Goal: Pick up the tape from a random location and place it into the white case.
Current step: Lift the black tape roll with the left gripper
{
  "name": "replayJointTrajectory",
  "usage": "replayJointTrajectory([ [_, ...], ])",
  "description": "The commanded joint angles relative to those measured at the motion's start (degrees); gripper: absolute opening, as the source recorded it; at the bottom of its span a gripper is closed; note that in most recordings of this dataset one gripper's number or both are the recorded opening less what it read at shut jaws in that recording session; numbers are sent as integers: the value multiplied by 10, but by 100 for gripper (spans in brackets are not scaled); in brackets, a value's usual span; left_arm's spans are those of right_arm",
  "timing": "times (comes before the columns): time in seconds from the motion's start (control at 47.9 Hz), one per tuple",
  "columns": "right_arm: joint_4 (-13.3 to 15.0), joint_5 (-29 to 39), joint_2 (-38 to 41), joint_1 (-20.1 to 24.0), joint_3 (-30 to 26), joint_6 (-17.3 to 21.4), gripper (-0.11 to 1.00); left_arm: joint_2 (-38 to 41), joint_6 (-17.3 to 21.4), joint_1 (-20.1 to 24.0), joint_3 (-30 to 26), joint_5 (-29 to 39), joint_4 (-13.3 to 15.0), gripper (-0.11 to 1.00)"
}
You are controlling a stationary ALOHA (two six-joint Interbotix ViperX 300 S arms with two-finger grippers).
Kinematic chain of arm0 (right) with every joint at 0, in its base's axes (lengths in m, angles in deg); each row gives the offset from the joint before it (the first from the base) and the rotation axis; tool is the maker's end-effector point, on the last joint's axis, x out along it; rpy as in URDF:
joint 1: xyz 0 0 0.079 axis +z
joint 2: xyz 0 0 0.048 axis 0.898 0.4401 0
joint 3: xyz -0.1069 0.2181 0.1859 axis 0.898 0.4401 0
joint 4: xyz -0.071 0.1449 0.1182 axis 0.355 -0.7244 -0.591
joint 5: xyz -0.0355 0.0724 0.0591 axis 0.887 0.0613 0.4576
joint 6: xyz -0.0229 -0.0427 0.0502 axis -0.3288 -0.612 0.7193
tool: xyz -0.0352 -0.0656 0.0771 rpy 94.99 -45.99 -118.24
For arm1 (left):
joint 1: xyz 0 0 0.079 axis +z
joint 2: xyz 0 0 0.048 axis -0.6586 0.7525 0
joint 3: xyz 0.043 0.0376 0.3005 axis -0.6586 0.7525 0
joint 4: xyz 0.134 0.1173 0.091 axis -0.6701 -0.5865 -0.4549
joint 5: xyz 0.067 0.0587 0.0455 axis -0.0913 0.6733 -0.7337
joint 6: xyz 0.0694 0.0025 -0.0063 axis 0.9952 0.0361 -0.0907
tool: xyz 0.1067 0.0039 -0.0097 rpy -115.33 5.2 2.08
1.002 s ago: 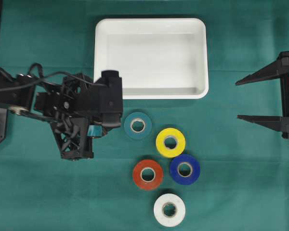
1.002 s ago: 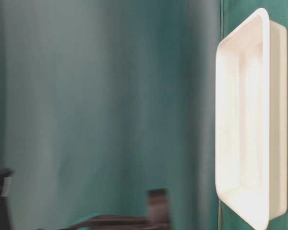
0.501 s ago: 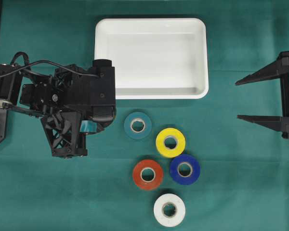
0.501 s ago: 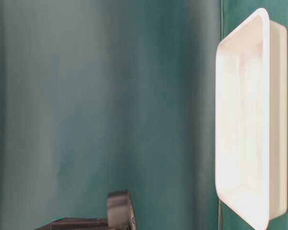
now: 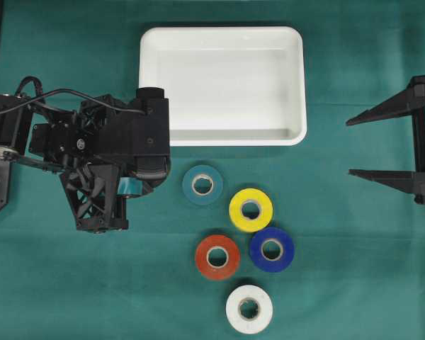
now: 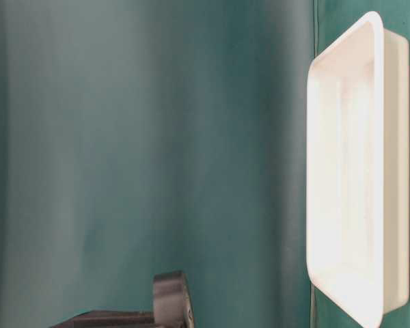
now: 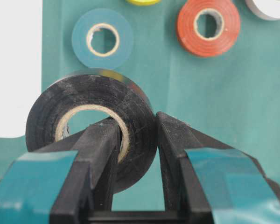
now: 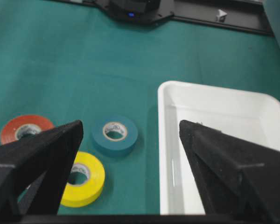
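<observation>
Black tape roll (image 7: 91,126), tan cardboard core, pinched upright in left gripper (image 7: 136,154); right gripper (image 8: 130,140) wide, empty.

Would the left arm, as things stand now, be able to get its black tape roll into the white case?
Probably yes: the left gripper is shut on the black tape roll, and the white case, just beside it, is open-topped with nothing between them.

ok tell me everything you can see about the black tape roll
The black tape is a glossy vinyl-looking roll on a tan cardboard core. It stands on edge in the left gripper: one finger passes through the core, the other presses the outer wall. It shows best in the left wrist view, with the green cloth and the teal roll behind it.
</observation>
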Motion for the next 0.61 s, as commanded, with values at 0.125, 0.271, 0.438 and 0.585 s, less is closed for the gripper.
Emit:
replayJointTrajectory([
  [0.125, 1, -3, 4, 0, -13, -1, 92, -11, 1, -1, -12, -2, -2, 18],
  [0.271, 1, 1, 4, 0, -14, -1, 92, -11, 1, -1, -12, -2, -2, 18],
  [0.438, 1, 1, 4, 0, -14, -1, 92, -11, 1, -1, -12, -2, -2, 18],
  [0.585, 1, 1, 3, 0, -14, -1, 92, -11, 0, -1, -12, -2, -2, 18],
])
